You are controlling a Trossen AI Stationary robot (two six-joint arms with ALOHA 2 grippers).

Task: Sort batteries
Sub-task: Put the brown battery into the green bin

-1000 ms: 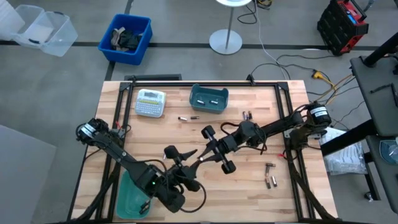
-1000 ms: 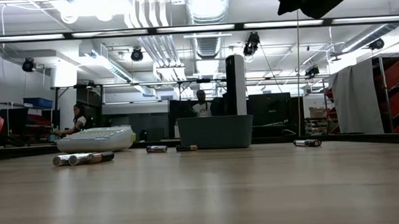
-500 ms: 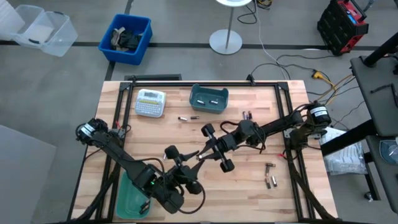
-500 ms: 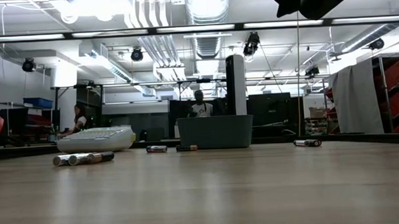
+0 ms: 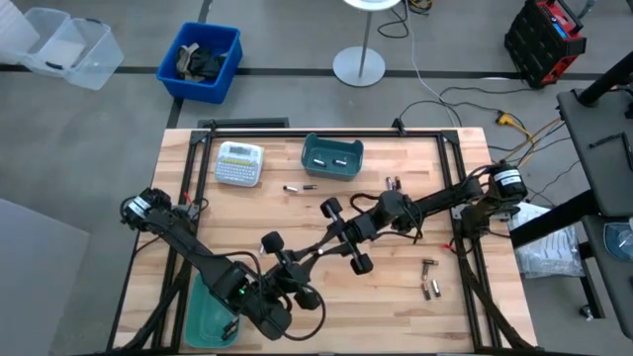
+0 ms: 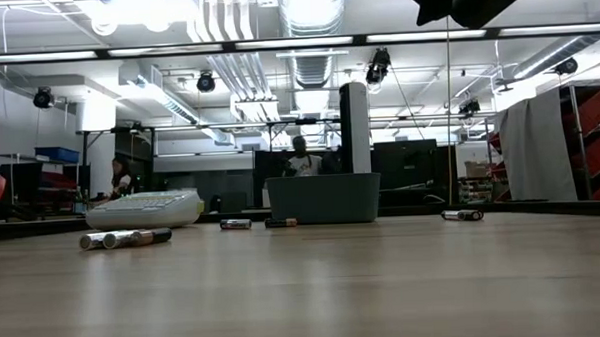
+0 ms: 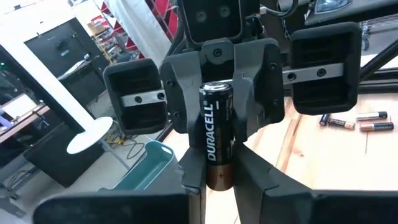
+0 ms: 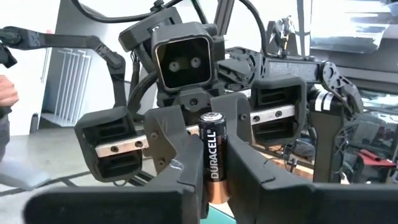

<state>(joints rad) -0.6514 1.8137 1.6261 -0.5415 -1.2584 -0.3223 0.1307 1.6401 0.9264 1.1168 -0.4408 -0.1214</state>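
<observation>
Black-and-copper Duracell battery (image 7: 214,144) held above wooden table (image 5: 465,307) centre, between both arms: left gripper (image 7: 214,177) and right gripper (image 8: 211,177) both clamped on it, facing each other.

Mid-frame in the high view, the left pincer (image 5: 297,265) and right pincer (image 5: 321,249) meet tip to tip, both apparently closed on one Duracell battery (image 7: 215,140), so nothing could pass between them. Both arms slant across the centre of the bench (image 5: 450,316). Toward the top of the frame stand a label-maker (image 5: 239,163) and a teal bin (image 5: 332,156), with loose batteries (image 5: 299,187) just below them. More batteries (image 5: 430,280) lie at lower right. Bare wood shows at bottom centre.
</observation>
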